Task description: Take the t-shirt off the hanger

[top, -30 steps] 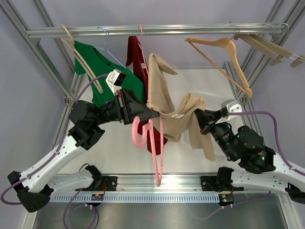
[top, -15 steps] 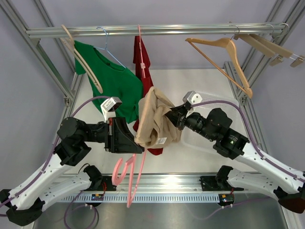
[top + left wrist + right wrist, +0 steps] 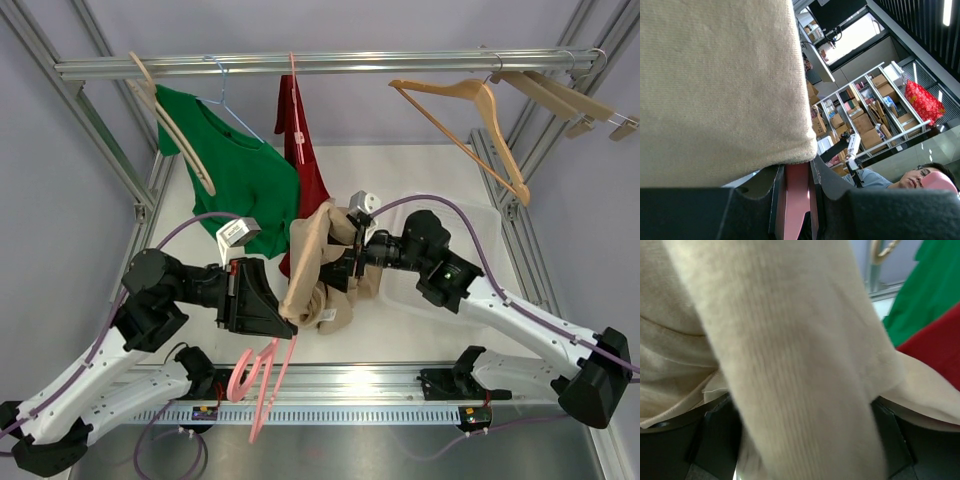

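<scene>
A metal rail spans the top of the aluminium frame. From it hang a green t-shirt at the left and a red garment just beside it. Bare wooden hangers hang to the right, well apart from the clothes. A clear plastic bin rests on the white table below them.

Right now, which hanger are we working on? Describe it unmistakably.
From the metal rail, drop to the near edge of the table. The pink hanger dangles there from the left arm's fingers, below the bunched beige t-shirt. It is the only hanger off the rail.
</scene>
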`<state>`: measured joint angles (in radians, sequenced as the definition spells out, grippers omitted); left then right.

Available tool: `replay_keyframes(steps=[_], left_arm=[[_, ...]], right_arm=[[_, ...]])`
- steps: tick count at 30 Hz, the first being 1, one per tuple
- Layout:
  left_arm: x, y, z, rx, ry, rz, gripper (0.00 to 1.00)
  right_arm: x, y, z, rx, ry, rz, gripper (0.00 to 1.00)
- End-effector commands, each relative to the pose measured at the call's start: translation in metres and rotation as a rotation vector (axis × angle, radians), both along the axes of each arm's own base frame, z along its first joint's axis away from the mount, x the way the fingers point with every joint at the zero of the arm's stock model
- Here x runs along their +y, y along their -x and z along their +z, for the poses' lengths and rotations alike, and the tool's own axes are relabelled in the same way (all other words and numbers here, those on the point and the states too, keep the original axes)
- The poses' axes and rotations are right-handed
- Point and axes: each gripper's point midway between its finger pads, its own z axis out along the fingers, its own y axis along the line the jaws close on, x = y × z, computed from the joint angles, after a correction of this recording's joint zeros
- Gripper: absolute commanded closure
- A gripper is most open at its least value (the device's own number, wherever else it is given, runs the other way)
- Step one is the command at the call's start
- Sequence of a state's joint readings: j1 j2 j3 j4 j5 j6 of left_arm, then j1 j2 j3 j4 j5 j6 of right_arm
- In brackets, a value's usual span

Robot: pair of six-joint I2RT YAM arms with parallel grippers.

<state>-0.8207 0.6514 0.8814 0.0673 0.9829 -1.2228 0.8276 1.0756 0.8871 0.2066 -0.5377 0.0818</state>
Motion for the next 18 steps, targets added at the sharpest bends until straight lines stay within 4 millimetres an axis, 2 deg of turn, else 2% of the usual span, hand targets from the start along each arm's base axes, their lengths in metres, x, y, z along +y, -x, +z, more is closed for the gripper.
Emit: replay_keyframes(steps=[1, 4, 6, 7, 8, 9, 11, 12, 15, 16, 18], left_arm=[[0.009, 0.014, 0.018, -0.084, 0.055, -0.050, 1.00], [0.009, 0.013, 0.021, -0.088, 0.062, -0.041, 1.00], [0.010, 0.014, 0.023, -0.093, 0.067, -0.039, 1.00], [0.010, 0.014, 0.023, -0.094, 0.068, -0.037, 1.00], [0.010, 0.014, 0.023, -0.092, 0.067, -0.037, 1.00], [0.010, 0.014, 0.024, -0.091, 0.068, -0.036, 1.00], [0.010, 0.013, 0.025, -0.090, 0.073, -0.025, 1.00], [0.011, 0.014, 0.027, -0.097, 0.080, -0.024, 1.00], [0.011, 0.011, 0.027, -0.122, 0.068, 0.012, 1.00], [0.012, 0.011, 0.030, -0.132, 0.070, 0.022, 1.00], [0.010, 0.009, 0.029, -0.139, 0.070, 0.023, 1.00]], right_arm=[[0.009, 0.018, 0.017, -0.031, -0.066, 0.146, 0.11], [0.014, 0.025, 0.023, -0.039, -0.103, 0.216, 0.18], [0.017, 0.027, 0.024, -0.015, -0.121, 0.251, 0.33], [0.018, 0.033, 0.035, -0.045, -0.158, 0.300, 0.44], [0.019, 0.037, 0.037, -0.041, -0.169, 0.329, 0.52], [0.022, 0.038, 0.040, -0.028, -0.187, 0.357, 0.71], [0.025, 0.041, 0.043, -0.013, -0.191, 0.391, 0.88], [0.026, 0.039, 0.040, 0.001, -0.189, 0.386, 1.00], [0.019, 0.037, 0.042, 0.000, -0.205, 0.328, 1.00], [0.017, 0.031, 0.040, 0.013, -0.208, 0.270, 1.00], [0.006, 0.027, 0.046, -0.006, -0.203, 0.190, 1.00]])
